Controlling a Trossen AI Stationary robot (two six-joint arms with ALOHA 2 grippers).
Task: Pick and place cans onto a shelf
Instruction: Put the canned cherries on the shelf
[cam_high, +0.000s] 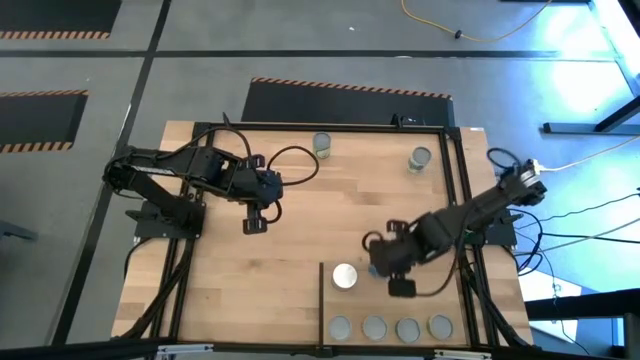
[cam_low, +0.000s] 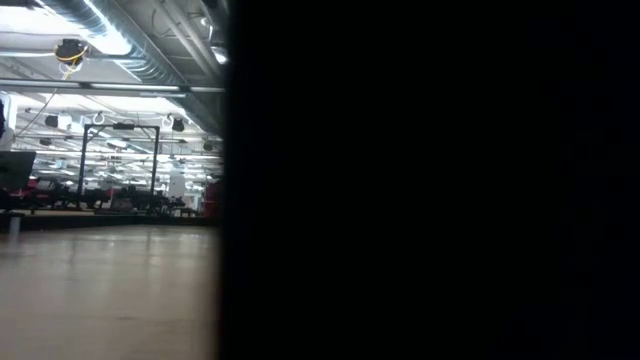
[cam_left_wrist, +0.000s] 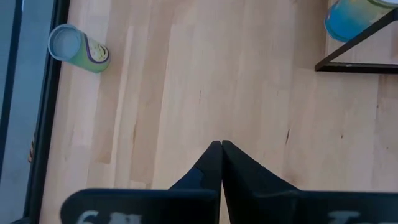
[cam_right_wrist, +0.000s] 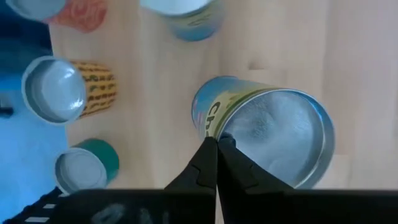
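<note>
The right tool (cam_right_wrist: 216, 142) hangs clenched and empty over a can (cam_right_wrist: 267, 137) directly beneath its tips on the shelf (cam_high: 395, 305); placement looks done; next calls for fetching another can (cam_high: 420, 159); the left tool (cam_left_wrist: 221, 144), clenched, waits.

The middle of the desk (cam_high: 300, 230) is bare wood, with lots of room to pass. Two cans (cam_high: 322, 145) stand near the far edge. The shelf (cam_high: 430, 290) is crowded: four cans line its front, one white-topped can (cam_high: 344, 276) stands beside the black bar (cam_high: 320, 300).
</note>
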